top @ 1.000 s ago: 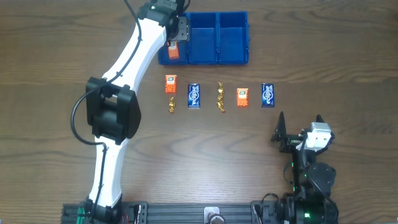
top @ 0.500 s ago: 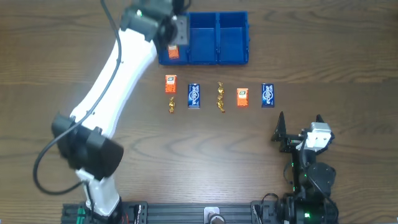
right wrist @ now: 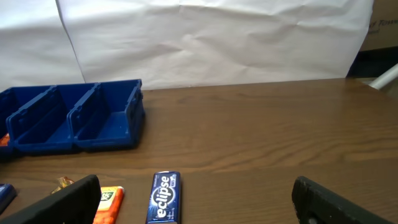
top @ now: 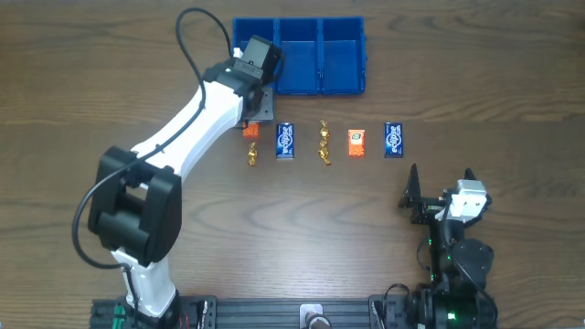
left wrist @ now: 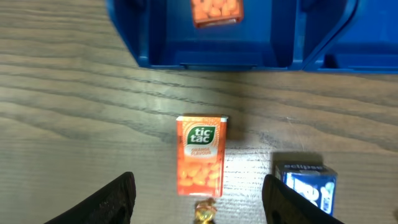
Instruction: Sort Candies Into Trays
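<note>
Left fingers (left wrist: 115, 200) pulled back over orange box (left wrist: 201, 163)

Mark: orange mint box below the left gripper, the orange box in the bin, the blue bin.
orange box on the table (left wrist: 201, 155): left wrist view, centre of its face.
orange box in the bin (left wrist: 216, 11): left wrist view, its visible end.
blue bin (left wrist: 211, 59): left wrist view, near wall.

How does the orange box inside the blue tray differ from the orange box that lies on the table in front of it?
The tray box lies inside a compartment of the blue tray; the table box lies on the table outside it. The table box is near the left gripper, whose jaws are open; the tray box is farther off. Both are orange.
</note>
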You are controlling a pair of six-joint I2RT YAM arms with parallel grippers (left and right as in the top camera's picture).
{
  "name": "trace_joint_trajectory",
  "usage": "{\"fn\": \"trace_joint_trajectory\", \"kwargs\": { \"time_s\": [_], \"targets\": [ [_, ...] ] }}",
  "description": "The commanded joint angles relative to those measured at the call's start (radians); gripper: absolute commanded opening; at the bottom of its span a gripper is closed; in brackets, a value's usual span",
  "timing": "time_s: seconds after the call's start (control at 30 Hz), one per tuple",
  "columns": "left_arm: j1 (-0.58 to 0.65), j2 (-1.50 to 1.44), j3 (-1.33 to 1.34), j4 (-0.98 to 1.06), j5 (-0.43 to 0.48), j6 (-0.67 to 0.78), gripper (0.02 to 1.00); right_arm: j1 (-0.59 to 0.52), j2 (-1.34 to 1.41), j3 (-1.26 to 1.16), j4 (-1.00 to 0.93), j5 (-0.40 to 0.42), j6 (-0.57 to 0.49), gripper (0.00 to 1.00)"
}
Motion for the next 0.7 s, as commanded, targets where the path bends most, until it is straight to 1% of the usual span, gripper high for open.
{"fn": "trace_joint_trajectory", "kwargs": {
  "time_s": [0.03,0.17,0.4,0.57,0.7],
  "targets": [
    [0.006,0.077,0.003,0.029,0.002,-0.012,0.663,-0.006,-0.008,-0.007,-0.001,0.013,0.013,0.998],
    [0.018,0.153,0.003,0.077,0.032,-0.012,0.660,-0.006,-0.008,-0.007,-0.001,0.013,0.013,1.000],
    [0.031,0.172,0.003,0.079,0.042,-0.012,0.654,-0.006,-0.008,-0.007,-0.001,0.013,0.013,0.996],
    [0.050,0.172,0.003,0.077,0.079,-0.011,0.632,-0.006,-0.008,-0.007,-0.001,0.013,0.013,0.996],
    [0.055,0.172,0.003,0.078,0.086,0.002,0.603,-0.006,-0.008,-0.007,-0.001,0.013,0.013,0.998]
  ]
}}
